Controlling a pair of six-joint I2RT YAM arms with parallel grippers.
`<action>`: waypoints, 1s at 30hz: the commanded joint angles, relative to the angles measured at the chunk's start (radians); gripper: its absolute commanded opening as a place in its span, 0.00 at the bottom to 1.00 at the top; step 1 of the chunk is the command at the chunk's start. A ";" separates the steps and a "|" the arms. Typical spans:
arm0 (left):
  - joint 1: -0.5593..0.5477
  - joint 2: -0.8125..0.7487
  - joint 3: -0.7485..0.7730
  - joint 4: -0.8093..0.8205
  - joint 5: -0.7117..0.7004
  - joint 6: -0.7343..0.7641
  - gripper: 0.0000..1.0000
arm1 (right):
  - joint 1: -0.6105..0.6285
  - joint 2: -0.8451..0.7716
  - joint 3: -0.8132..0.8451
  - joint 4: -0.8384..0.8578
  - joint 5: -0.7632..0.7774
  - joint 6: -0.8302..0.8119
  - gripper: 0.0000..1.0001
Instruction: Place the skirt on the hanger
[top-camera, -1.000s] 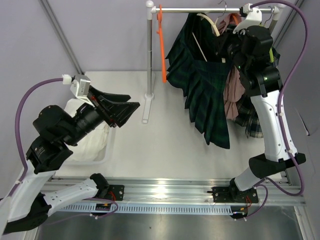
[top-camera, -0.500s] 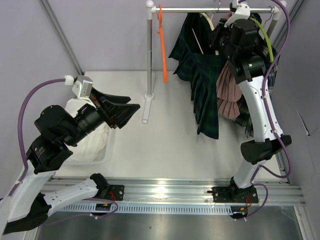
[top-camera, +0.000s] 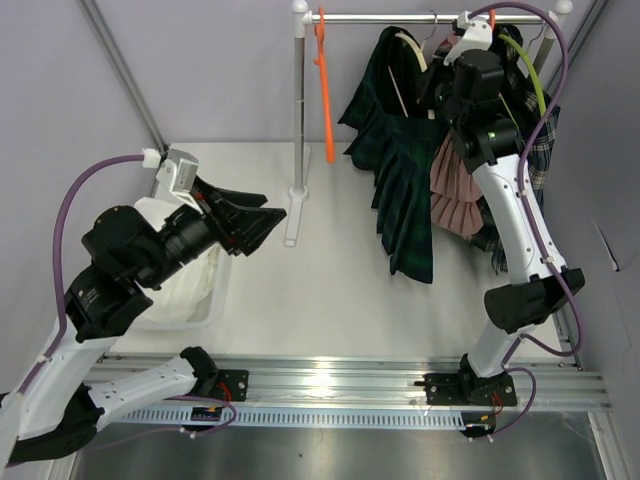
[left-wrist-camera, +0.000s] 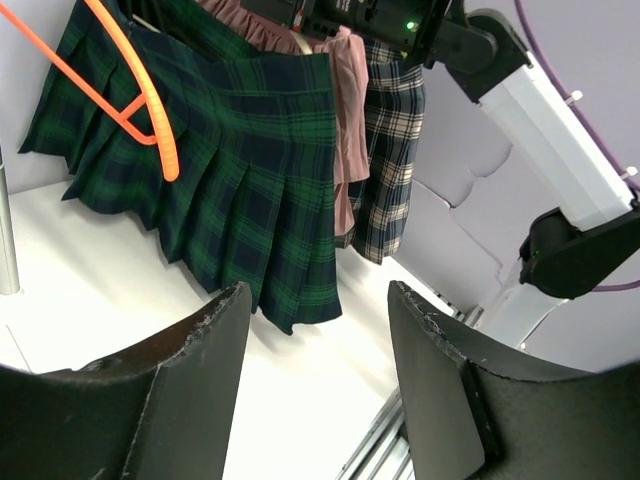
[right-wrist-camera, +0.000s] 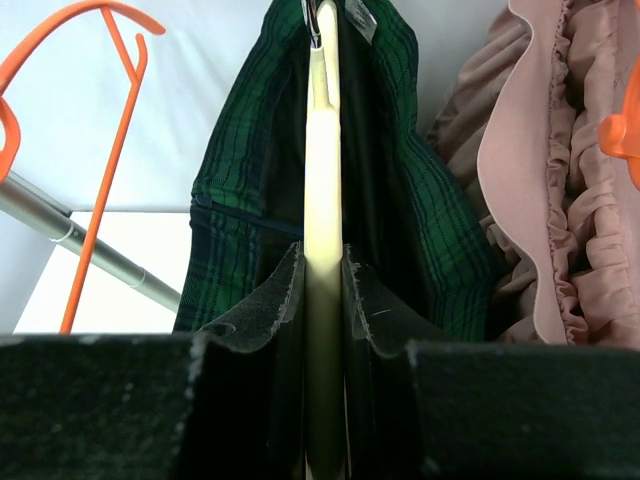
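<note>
One wrist-only detail: right fingers astride hanger.

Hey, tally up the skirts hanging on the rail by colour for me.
Green plaid skirt: 1
Pink ruffled skirt: 1
Black-and-cream checked skirt: 1
Total: 3

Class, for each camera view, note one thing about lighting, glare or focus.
Top external: even, soft light, sharp throughout, with glare on the metal rail at the near edge. Left wrist: the green plaid skirt is crisp, while the left end effector sits dark in the foreground. Right wrist: the cream hanger looks nearly washed out in the right end effector.
</note>
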 joint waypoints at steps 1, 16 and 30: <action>0.000 0.008 -0.015 0.014 0.005 0.017 0.62 | -0.007 -0.089 -0.006 0.125 0.006 0.005 0.00; 0.000 0.006 -0.075 0.051 -0.065 0.000 0.63 | -0.013 -0.255 -0.179 0.063 -0.017 0.144 0.81; 0.096 0.035 -0.197 -0.121 -0.675 -0.094 0.76 | -0.013 -0.575 -0.529 -0.087 -0.198 0.299 0.97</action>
